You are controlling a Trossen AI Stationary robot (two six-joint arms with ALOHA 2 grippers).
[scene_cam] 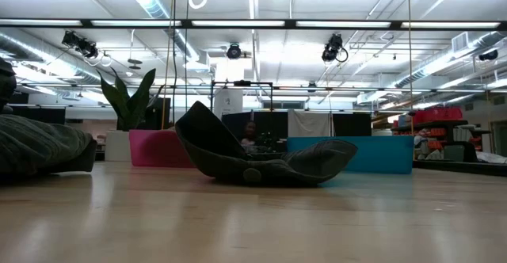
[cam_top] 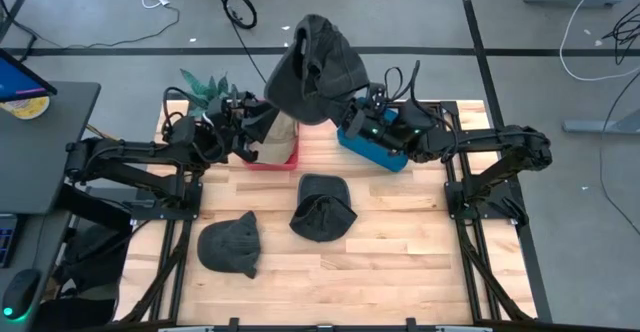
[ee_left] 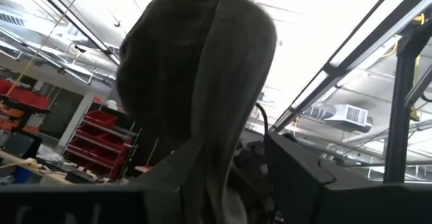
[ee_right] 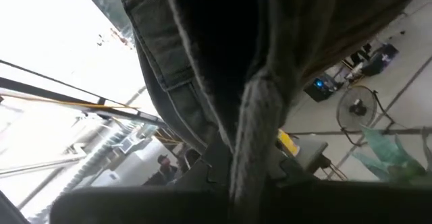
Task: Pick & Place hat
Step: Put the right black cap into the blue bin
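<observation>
A: What took up the most room?

B: The wooden table [cam_top: 400, 252]. On it, near the centre, lay a dark hat [cam_top: 322, 208], crumpled with its brim turned up; the low view showed it in front of the bins. A second dark hat [cam_top: 229, 244] lay at about eight o'clock from the first, well apart from it.

A: And the one being handled?

B: A third, grey hat [cam_top: 316, 54] hung raised above the far edge of the table, at twelve o'clock from the centre hat, over the gap between the red bin [cam_top: 276, 154] and the blue bin [cam_top: 372, 148]. Both arms reached up to it.

A: How were the claws set?

B: The left gripper [cam_top: 262, 120] was at seven o'clock from the raised hat and the right gripper [cam_top: 352, 112] at five o'clock. Each wrist view had hat fabric running down between that arm's own fingers, but only the right was clamped on the cloth; the left was still part open.

A: Anything smaller?

B: A green plant [cam_top: 203, 86] stood at the table's far left corner.
</observation>
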